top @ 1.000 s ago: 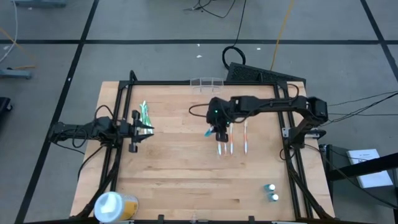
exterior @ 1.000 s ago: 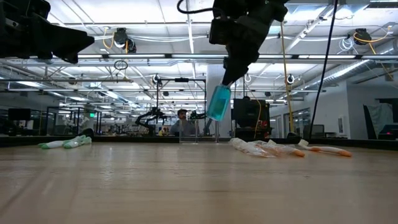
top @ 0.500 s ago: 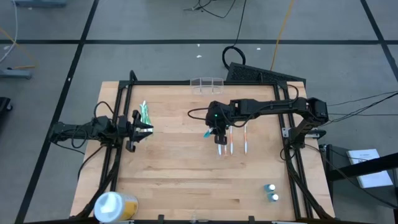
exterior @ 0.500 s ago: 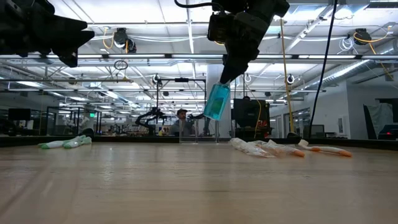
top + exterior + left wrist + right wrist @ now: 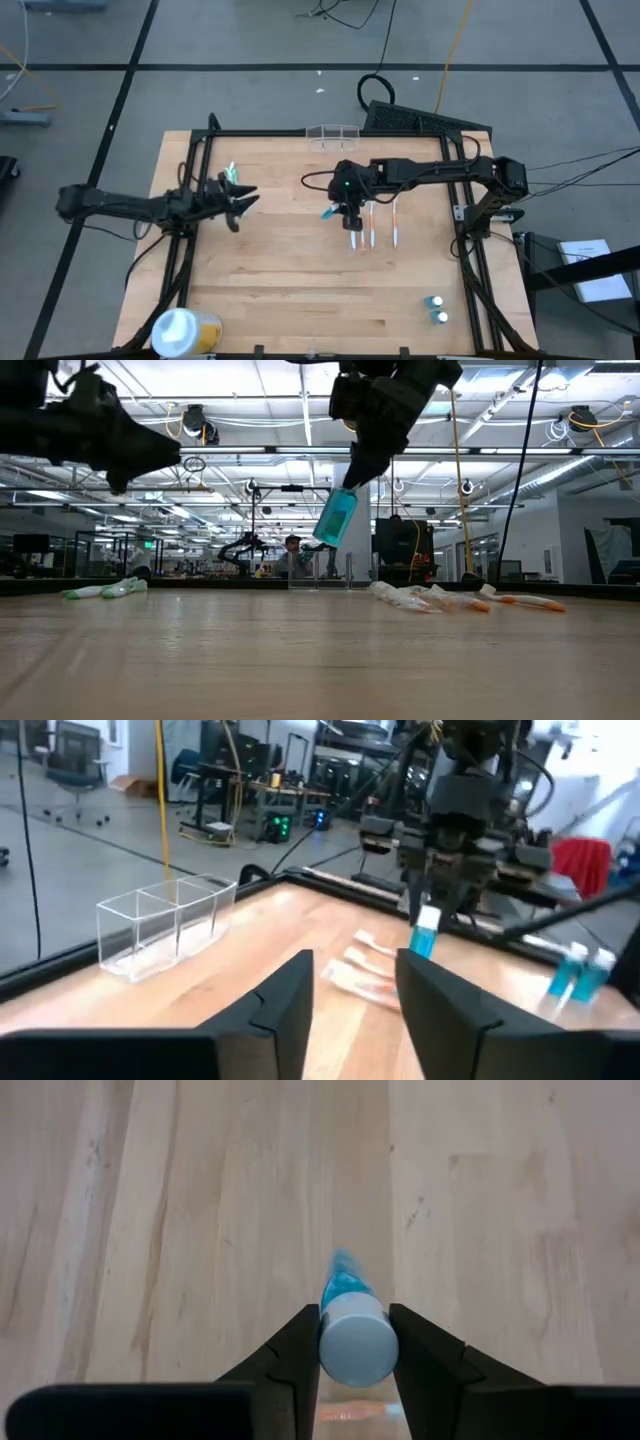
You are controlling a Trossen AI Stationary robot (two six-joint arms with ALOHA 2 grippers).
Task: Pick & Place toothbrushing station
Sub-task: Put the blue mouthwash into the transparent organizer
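Note:
The toothbrushing station (image 5: 332, 133), a low clear holder, stands on the table's far edge; it also shows in the left wrist view (image 5: 165, 925). My right gripper (image 5: 345, 208) hangs above the table's middle, shut on a blue tube (image 5: 335, 517) with a white cap. My left gripper (image 5: 243, 200) reaches in from the left, open, with nothing between its fingers (image 5: 290, 1000). It is well above the green toothbrushes (image 5: 232, 175), which lie flat on the wood. My right gripper pinches the tube's white cap end (image 5: 358, 1342) between its two fingers. The fingers come slanting down from the table's right side. The blue body (image 5: 345, 1280) hangs tilted below them, clear of the table.
Several orange-and-white toothbrushes (image 5: 375, 228) lie on the table just under and right of my right gripper. Two more blue tubes (image 5: 436, 309) stand near the front right corner. A round white-and-yellow tub (image 5: 182, 330) sits at the front left corner.
My left arm has stretched out from the table's left edge toward the middle, and its gripper has rolled. My right gripper has stayed in place, while the blue tube's hanging end has swung a little toward the table's left.

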